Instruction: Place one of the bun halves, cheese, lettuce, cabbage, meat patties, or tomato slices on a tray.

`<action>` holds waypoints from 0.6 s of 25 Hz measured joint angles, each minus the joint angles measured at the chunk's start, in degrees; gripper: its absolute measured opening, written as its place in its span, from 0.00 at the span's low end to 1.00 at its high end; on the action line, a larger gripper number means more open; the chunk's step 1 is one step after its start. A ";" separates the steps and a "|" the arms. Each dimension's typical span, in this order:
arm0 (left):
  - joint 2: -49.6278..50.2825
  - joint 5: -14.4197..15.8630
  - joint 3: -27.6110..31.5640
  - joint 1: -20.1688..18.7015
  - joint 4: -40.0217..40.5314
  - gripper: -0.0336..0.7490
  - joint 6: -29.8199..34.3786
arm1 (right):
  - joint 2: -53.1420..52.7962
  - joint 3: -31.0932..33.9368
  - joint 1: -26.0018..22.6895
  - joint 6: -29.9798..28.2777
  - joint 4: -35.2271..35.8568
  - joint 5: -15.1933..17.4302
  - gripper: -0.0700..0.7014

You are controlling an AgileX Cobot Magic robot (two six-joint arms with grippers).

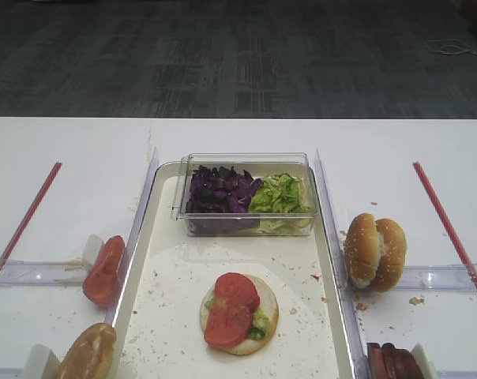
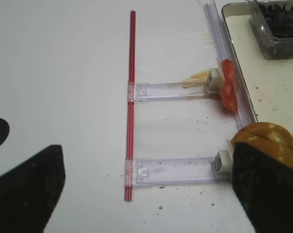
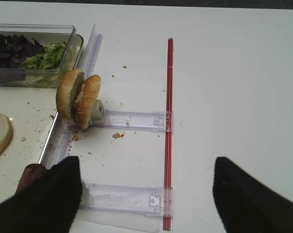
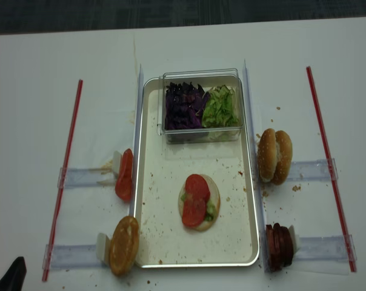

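bright, even overhead light; soft shadows, slightly blurry wrist views.

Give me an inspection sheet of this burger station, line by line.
Surface: white table, crumbs scattered.
Job's things: tray holds a bun half topped with lettuce and two tomato slices; clear tub on it holds cabbage and lettuce. Spare tomato slices, buns and patties stand upright in holders beside it.
Clutter: crumbs only.
Grippers: left gripper and right gripper open, empty.
Cables: one on the floor.
Surroundings: dark carpet.
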 joint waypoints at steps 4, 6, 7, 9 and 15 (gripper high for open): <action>0.00 0.00 0.00 0.00 0.00 0.90 0.00 | 0.00 0.00 0.00 0.00 0.00 0.00 0.86; 0.00 0.00 0.00 0.00 0.00 0.90 0.00 | 0.00 0.00 0.00 0.00 0.00 0.00 0.86; 0.00 0.00 0.00 0.00 0.00 0.90 0.00 | 0.00 0.00 0.00 0.00 0.00 0.00 0.86; 0.00 0.00 0.00 0.00 0.00 0.90 0.00 | 0.00 0.00 0.00 0.00 0.00 0.00 0.86; 0.00 0.00 0.00 0.00 0.00 0.90 0.00 | 0.00 0.00 0.00 0.00 0.00 0.00 0.86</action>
